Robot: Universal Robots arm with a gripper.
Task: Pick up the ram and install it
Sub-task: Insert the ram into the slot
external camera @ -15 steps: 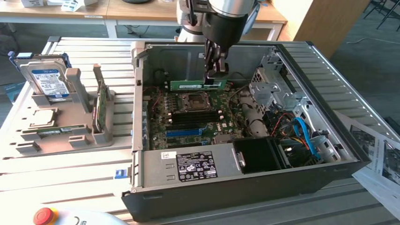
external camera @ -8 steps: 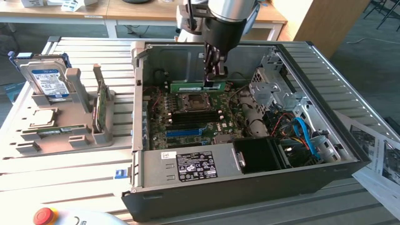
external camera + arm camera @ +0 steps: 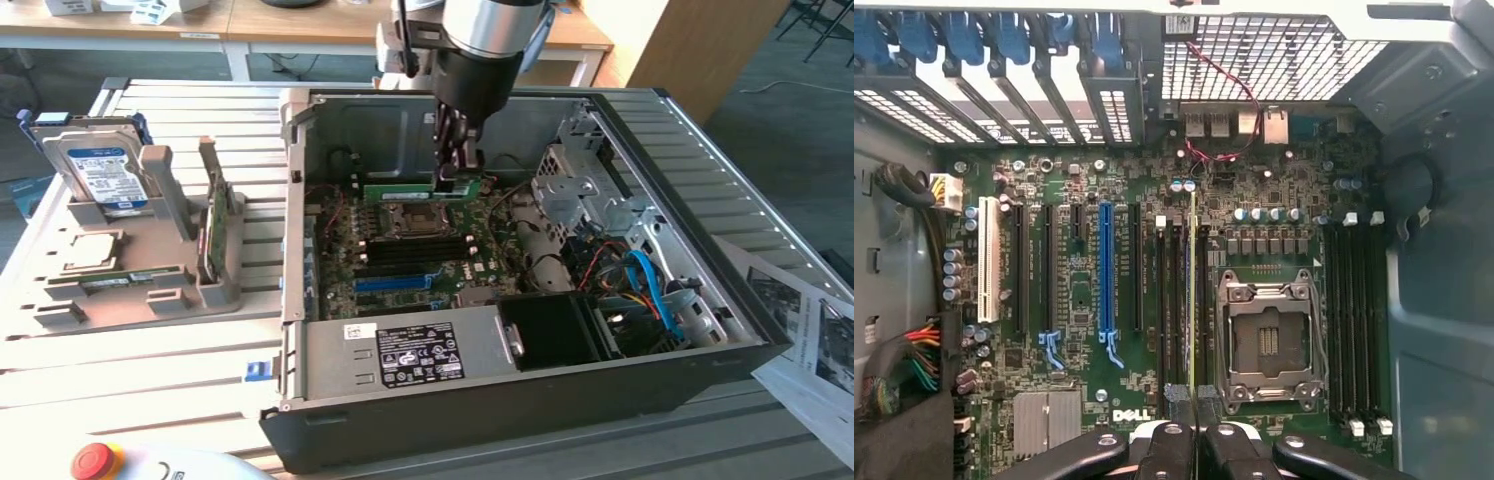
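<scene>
My gripper (image 3: 457, 176) reaches down into the open computer case (image 3: 721, 330) and is shut on the ram (image 3: 407, 188), a slim green stick held on edge. The ram sits level just over the motherboard (image 3: 340, 270), on the near side of the CPU socket (image 3: 411, 216). In the wrist view the ram (image 3: 1192, 290) shows edge-on as a thin yellow-green line between my fingertips (image 3: 1179, 405). It is in line with the black memory slots (image 3: 1172, 300) beside the CPU socket (image 3: 1269, 340). Whether it is seated in a slot I cannot tell.
A grey tray (image 3: 80, 315) on the exterior view's left holds a hard drive (image 3: 100, 165), an upright green card (image 3: 214, 225) and a second green stick (image 3: 127, 278). The power supply (image 3: 414, 355) fills the case's near side. Papers (image 3: 814, 340) lie at the right, with a red button (image 3: 96, 458) at the front left.
</scene>
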